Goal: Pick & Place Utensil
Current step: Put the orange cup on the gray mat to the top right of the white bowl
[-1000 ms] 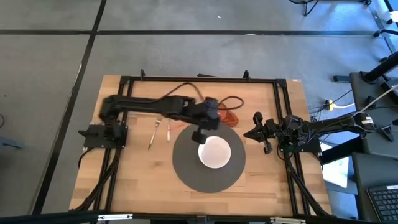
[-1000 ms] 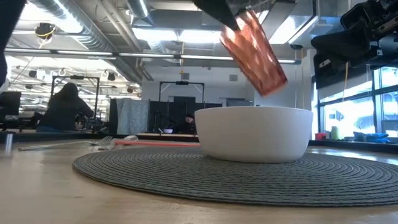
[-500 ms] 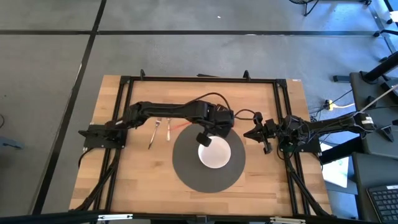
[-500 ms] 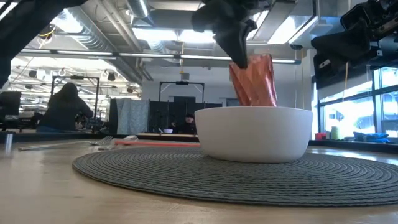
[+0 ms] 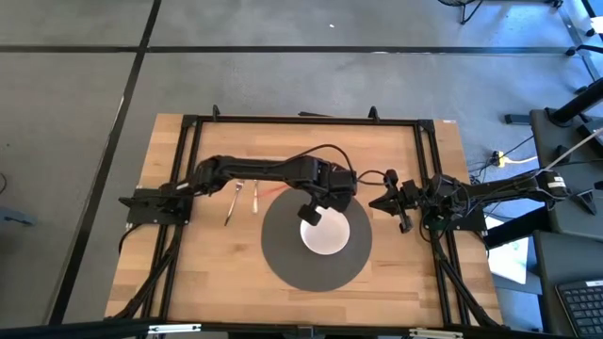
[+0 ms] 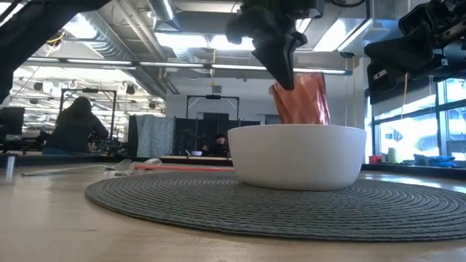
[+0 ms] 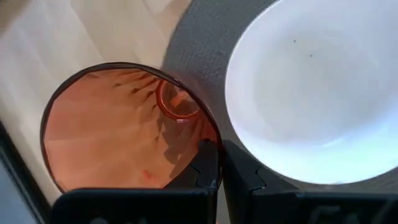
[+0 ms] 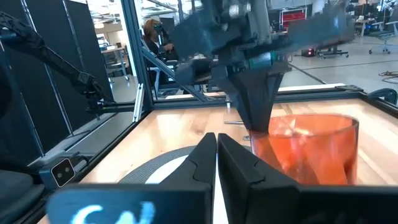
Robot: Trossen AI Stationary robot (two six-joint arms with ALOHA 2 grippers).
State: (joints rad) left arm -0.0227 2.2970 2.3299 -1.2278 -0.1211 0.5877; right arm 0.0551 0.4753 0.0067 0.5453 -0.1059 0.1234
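An orange see-through cup (image 6: 302,98) stands upright just behind the white bowl (image 6: 298,155), which sits on the round grey mat (image 5: 283,259). My left gripper (image 7: 217,165) is shut on the cup's rim. The bowl hides the cup's bottom in the low view, so I cannot tell whether it rests on the table. Two metal utensils (image 5: 232,201) and a thin red stick (image 5: 273,191) lie on the wood left of the mat. My right gripper (image 8: 216,158) waits shut and level at the table's right side (image 5: 394,200). My left gripper pinches the cup's rim (image 7: 210,138) on the side nearest the bowl, one finger (image 7: 205,163) inside the cup and the other (image 7: 239,171) outside. The fingers come steeply from above. The cup hangs upright below them, mouth up.
A black frame (image 5: 301,121) runs round the wooden table. Bare wood lies near the front edge (image 5: 217,282). Beyond the table the low view shows a room with a seated person (image 6: 73,127).
My left gripper has come down and toward the bowl while tipping more steeply downward. The cup it holds was tilted high above the bowl; it now stands upright and lower, its lower part hidden behind the bowl's far rim.
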